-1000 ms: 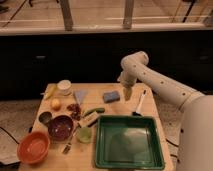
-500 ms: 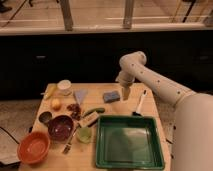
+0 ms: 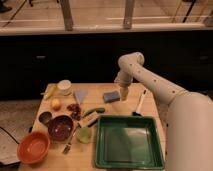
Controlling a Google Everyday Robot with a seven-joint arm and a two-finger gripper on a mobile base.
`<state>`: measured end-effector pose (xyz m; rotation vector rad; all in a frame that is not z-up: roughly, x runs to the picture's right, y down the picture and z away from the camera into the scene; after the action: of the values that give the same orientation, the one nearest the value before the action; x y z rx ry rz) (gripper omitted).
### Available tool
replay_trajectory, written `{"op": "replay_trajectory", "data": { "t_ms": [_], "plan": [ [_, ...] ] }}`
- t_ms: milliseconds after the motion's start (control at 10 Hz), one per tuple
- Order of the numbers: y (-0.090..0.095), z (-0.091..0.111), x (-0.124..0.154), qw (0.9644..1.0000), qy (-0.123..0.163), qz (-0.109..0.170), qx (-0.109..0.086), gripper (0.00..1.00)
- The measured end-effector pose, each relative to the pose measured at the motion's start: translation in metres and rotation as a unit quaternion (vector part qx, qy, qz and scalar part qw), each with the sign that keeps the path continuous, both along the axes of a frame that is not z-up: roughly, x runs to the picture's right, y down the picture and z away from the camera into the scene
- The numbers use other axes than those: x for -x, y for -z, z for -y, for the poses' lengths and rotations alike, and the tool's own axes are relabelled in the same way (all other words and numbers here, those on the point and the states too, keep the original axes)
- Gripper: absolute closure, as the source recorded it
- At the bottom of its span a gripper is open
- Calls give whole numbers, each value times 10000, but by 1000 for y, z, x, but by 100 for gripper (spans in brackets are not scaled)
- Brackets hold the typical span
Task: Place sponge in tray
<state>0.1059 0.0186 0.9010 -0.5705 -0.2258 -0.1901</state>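
While I stood there, the count was: one sponge (image 3: 111,96), one tray (image 3: 129,141), three bowls (orange bowl (image 3: 33,147), maroon bowl (image 3: 60,127), small dark bowl), one pale blue cloth (image 3: 80,96), one white cup (image 3: 64,87), one green cup (image 3: 84,134), one fork (image 3: 70,142), one white-handled brush (image 3: 139,105), plus a few small food bits on the left that I couldn't identify. All of it sat on a wooden table (image 3: 97,88) against a dark wall, with railing and glass above. The sponge lay flat near the table's back edge, well apart from the tray and outside it. The gripper (image 3: 123,94) pointed down just right of the sponge, pincer spread wide and holding nothing. The tray was empty and filled the front right corner, its right rim close to the table edge. The orange bowl sat at the front left corner. Bare wood ran between the sponge and the tray's far rim, with only the brush off to the right. The left half was crowded.
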Motion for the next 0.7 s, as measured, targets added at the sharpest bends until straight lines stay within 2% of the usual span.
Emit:
{"op": "replay_trajectory", "data": {
  "t_ms": [700],
  "plan": [
    [-20, -10, 2, 9996, -75, 1, 264, 20]
  ]
}}
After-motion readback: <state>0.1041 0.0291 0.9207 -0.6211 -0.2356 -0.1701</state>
